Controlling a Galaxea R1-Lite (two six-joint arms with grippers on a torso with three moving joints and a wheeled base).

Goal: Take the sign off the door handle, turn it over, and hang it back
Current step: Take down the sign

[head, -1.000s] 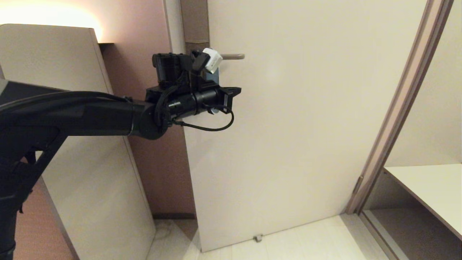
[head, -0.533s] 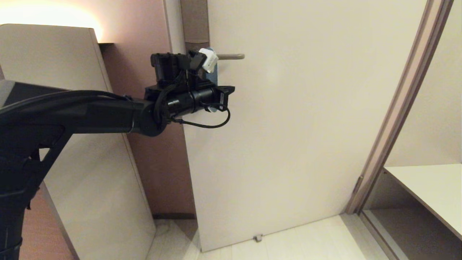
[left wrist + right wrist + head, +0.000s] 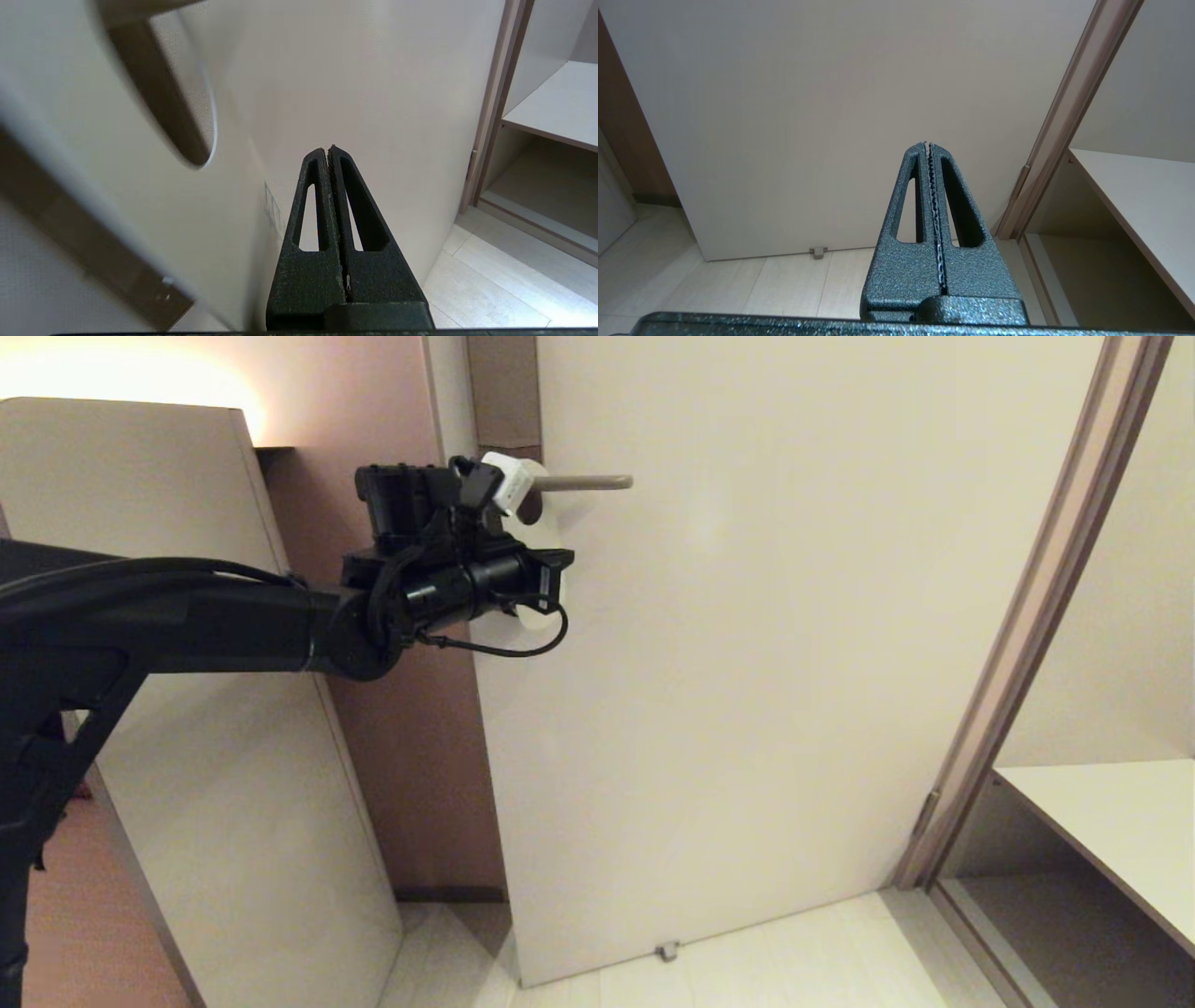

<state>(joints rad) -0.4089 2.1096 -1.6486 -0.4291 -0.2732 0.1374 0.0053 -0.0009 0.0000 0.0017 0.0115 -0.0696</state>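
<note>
Nearest, the left arm crosses the left half of the head view, its wrist camera and cable covering much of the sign. The left gripper has its fingers pressed shut on nothing. The right gripper is likewise closed and empty, low before the door. Beyond, the sign hangs white side out on the door handle, upper centre. Right of the handle the door face is bare up to the frame; a shelf sits lower right.

Pale door, light plank floor, perhaps pinkish wall glowing.
</note>
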